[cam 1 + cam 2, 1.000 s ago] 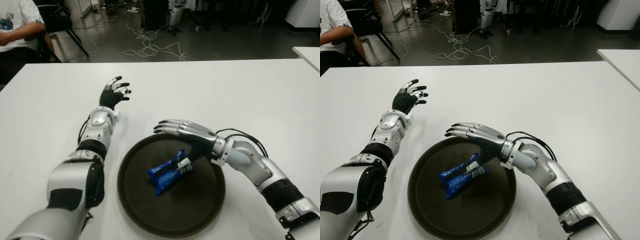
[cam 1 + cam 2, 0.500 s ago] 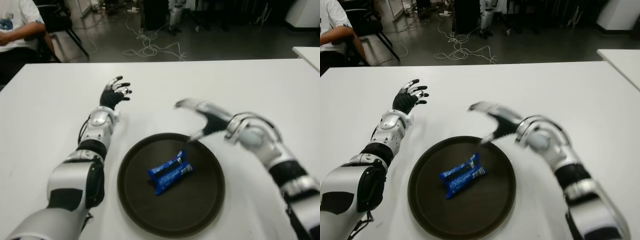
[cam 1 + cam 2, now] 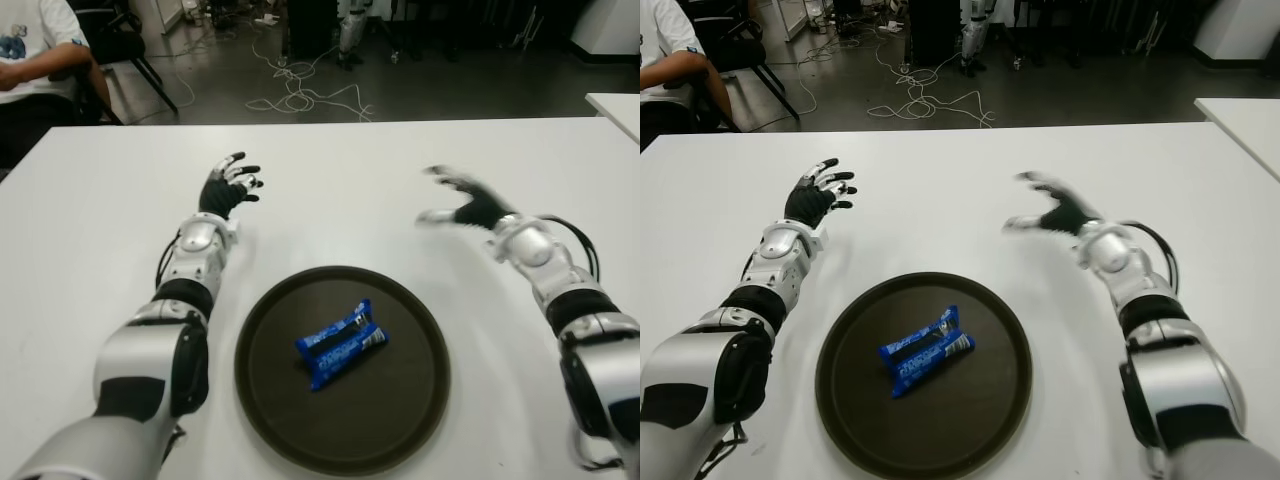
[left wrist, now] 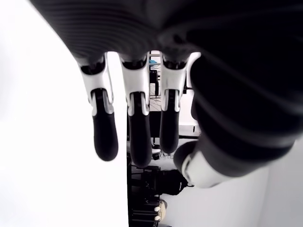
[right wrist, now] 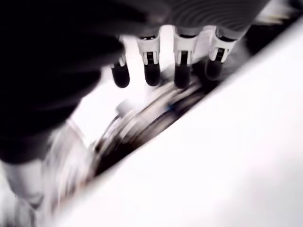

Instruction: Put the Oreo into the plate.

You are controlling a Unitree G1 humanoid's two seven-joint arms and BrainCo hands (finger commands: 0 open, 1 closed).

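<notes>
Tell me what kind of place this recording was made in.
Probably a robotics lab or workshop: loose cables lie across the dark floor beyond the white table, and a seated person shows at its far left corner.

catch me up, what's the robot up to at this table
The blue Oreo pack already lies inside the dark round plate on the white table. The right hand is open and empty, off to the plate's right. The left hand is open and idle beyond the plate's left side.
</notes>
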